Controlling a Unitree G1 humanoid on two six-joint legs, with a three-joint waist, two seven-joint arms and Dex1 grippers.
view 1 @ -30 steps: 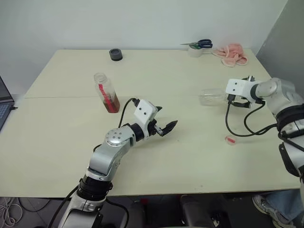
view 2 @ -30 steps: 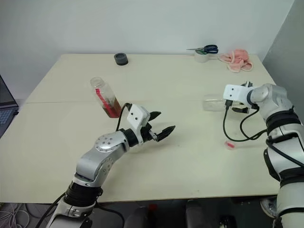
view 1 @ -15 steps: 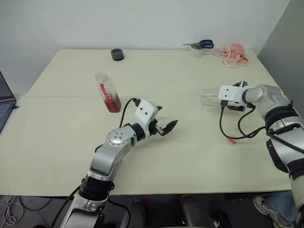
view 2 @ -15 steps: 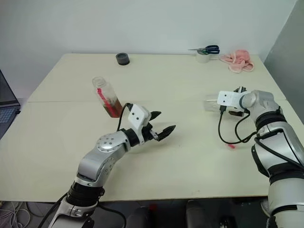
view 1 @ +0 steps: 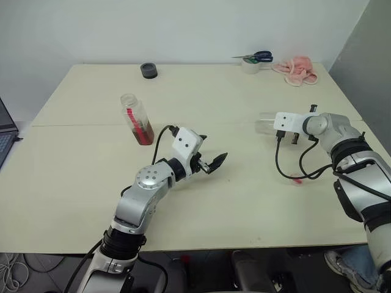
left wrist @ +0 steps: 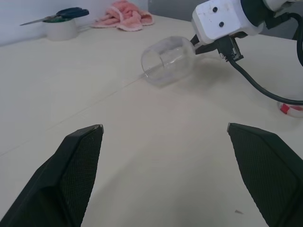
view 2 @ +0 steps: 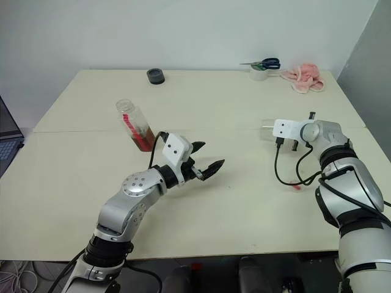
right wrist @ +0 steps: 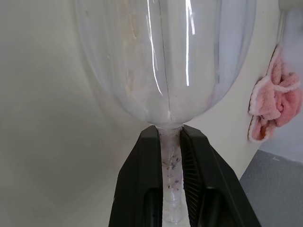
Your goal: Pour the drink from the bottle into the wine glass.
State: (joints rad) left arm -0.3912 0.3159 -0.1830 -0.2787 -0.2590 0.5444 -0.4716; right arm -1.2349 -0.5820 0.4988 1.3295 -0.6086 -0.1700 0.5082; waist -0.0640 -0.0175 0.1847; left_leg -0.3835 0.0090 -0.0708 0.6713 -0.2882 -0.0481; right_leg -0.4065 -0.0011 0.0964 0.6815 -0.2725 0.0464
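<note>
The bottle [view 1: 137,119] stands upright on the left half of the table with its neck uncovered, and the reddish-brown drink [view 1: 145,134] fills its lower part. At the right, the clear wine glass [view 1: 267,124] lies on its side. My right gripper [right wrist: 165,135] is shut on its stem just below the bowl [right wrist: 165,61]. My left gripper [view 1: 211,163] hovers open over the table's middle, holding nothing, with its fingers pointing toward the wine glass [left wrist: 168,60].
A small red cap [view 1: 297,180] lies near the right arm's cable. At the far edge are a black round lid [view 1: 148,70], scissors on a tape roll [view 1: 252,61] and a pink cloth [view 1: 296,69]. A laptop edge [view 1: 5,131] shows at the left.
My right gripper has closed from open onto the wine glass stem, shifting slightly left and down. The left gripper has stayed where it was, open.
</note>
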